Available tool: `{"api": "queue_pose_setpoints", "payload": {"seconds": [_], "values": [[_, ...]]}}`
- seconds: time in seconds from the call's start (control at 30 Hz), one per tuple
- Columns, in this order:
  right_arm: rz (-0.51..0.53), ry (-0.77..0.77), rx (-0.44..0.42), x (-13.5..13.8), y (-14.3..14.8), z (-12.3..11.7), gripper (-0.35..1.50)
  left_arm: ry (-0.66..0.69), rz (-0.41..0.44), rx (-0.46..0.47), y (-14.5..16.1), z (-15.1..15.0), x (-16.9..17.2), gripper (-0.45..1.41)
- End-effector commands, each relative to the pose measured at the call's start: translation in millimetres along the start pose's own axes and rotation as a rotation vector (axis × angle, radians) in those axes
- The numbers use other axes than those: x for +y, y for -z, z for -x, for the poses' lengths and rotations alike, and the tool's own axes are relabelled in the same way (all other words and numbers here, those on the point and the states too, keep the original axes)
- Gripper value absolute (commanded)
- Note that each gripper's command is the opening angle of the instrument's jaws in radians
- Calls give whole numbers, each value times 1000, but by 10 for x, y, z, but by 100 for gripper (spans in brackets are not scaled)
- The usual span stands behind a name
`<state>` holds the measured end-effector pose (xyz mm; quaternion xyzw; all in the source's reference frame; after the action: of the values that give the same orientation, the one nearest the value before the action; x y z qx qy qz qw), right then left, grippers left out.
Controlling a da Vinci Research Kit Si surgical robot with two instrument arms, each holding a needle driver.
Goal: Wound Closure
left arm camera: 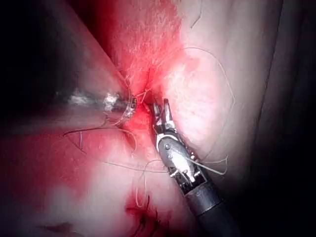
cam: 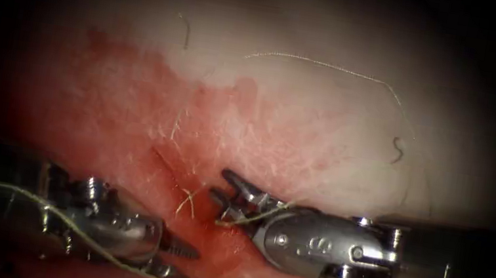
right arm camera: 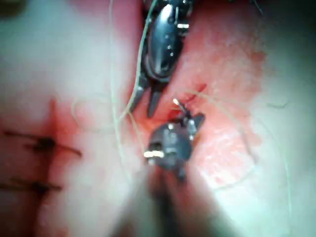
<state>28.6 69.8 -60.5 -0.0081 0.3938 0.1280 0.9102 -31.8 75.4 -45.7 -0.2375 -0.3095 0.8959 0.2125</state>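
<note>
1. Pincer jaws on the right arm's tool (cam: 220,183) are standing released, spread apart just right of the cut (cam: 167,169), tips pointing at it.
2. Pale thread (cam: 339,69) is lying across this tool's lower jaw near the hinge; whether it is being pinched there is unclear, and the jaws are gripping nothing that can be seen.
3. The left arm's tool (cam: 188,265) is lying low on the left side of the cut, its jaws also parted and holding nothing, while a strand of thread is draping over its body.
4. The thread is looping widely over the pale tissue (cam: 302,134) to the right and gathering in a small tuft at the cut between the two tools.
5. The needle cannot be told apart from the strands at the cut.
6. Red fluid (cam: 133,107) is covering the tissue around the cut.
7. Dark cut ends of thread (cam: 398,149) are lying well apart from the tools.
8. Dark finished stitches (right arm camera: 44,144) are showing in the right wrist view.
</note>
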Motion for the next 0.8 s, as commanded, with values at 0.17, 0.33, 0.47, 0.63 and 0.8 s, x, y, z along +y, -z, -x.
{"api": "queue_pose_setpoints", "payload": {"seconds": [0.17, 0.33, 0.47, 0.63, 0.8], "values": [[-6, -1, -3, -10, -11, 8, -35, 0, 2, 0, -9, 0, 2, 30], [20, -31, 25, 7, -1, -4, -35, 0, 2, 0, -9, -1, 1, 30], [55, -44, 73, 24, 12, -29, -35, 2, 0, 0, -11, -3, 2, 30], [84, -33, 124, 51, 27, -55, -35, 6, -2, 1, -13, -7, 2, 30], [109, -19, 149, 65, 36, -59, -35, 6, -2, 1, -13, -7, 2, 30]]}}
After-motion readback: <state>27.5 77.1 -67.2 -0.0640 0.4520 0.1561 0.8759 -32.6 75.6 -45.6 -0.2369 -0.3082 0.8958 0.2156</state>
